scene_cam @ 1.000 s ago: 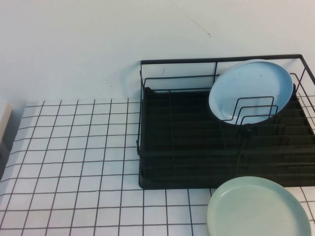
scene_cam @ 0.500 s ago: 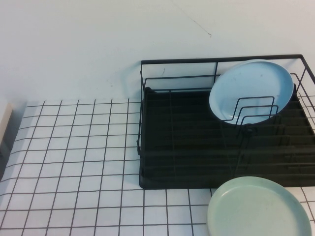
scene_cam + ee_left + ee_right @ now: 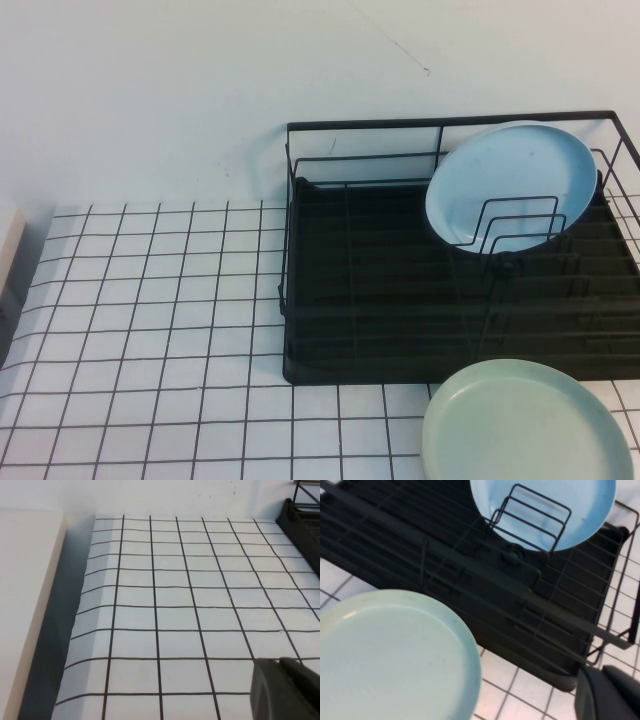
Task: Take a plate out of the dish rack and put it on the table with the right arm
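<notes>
plate down, tools clear

right tool (image 3: 610,692) above the rack's near right corner, only a dark sliver showing; cannot tell its state. left tool (image 3: 287,687) far left over bare tabletop (image 3: 150,300), likewise unclear. mint plate (image 3: 527,422) flat just near of the dish rack (image 3: 380,300); blue plate (image 3: 510,185) upright inside. risk: hangs near the tabletop's near edge, easily nudged off.

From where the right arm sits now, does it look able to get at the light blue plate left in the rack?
Probably yes. The right gripper hangs above the rack's near corner, and nothing covers the light blue plate leaning in the dish rack. Only the wire loops stand in front. The left gripper is far off, over the table.
</notes>
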{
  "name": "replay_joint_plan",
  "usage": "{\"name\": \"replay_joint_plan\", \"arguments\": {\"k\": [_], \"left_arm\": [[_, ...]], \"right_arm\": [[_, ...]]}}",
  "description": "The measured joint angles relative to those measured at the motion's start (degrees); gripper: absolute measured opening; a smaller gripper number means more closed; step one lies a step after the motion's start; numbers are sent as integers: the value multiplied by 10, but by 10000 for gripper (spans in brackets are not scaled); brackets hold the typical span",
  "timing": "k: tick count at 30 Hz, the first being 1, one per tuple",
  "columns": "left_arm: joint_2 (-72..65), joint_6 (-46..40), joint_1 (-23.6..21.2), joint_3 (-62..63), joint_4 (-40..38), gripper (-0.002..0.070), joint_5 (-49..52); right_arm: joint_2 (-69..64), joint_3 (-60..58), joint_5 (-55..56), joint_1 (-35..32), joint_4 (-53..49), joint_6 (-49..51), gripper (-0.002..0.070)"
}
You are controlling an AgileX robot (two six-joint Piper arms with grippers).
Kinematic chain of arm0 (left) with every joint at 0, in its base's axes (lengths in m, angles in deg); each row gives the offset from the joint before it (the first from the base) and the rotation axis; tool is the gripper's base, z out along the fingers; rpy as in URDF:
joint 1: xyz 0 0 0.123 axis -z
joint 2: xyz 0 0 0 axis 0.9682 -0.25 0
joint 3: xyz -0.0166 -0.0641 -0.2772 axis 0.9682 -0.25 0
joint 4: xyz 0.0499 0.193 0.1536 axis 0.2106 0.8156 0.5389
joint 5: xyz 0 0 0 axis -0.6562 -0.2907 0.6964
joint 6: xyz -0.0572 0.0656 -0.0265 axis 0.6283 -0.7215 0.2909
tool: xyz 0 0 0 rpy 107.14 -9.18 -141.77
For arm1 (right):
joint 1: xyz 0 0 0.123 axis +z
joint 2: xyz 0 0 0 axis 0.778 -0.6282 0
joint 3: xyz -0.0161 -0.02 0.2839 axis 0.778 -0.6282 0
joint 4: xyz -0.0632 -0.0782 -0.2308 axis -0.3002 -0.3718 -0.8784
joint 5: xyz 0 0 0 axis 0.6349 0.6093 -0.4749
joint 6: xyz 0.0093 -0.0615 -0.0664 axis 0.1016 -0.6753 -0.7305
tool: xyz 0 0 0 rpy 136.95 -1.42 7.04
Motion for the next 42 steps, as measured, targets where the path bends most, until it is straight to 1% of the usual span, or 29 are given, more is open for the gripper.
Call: {"name": "replay_joint_plan", "arguments": {"k": [6, 9, 11, 14, 16, 20, 24, 27, 38, 42], "left_arm": [[0, 0, 0, 0, 0, -3, 0], [0, -1, 0, 0, 0, -3, 0], [0, -2, 0, 0, 0, -3, 0], [0, -2, 0, 0, 0, -3, 0], [0, -2, 0, 0, 0, -3, 0], [0, -2, 0, 0, 0, -3, 0], [0, -2, 0, 0, 0, -3, 0], [0, -2, 0, 0, 0, -3, 0], [0, -2, 0, 0, 0, -3, 0], [0, -2, 0, 0, 0, -3, 0]], "right_arm": [[4, -5, 4, 0, -33, 9, -2], [33, -16, 7, 0, -41, 19, -2], [72, -28, 22, 0, -56, 54, -2], [154, -75, 74, 0, -116, 151, -2], [203, -126, 116, -3, -153, 207, -2], [281, -232, 148, -28, -174, 269, -2], [353, -309, 151, -54, -179, 283, -2], [393, -346, 151, -59, -180, 291, -2], [406, -352, 130, -60, -191, 304, -2], [406, -352, 130, -60, -192, 326, -2]]}}
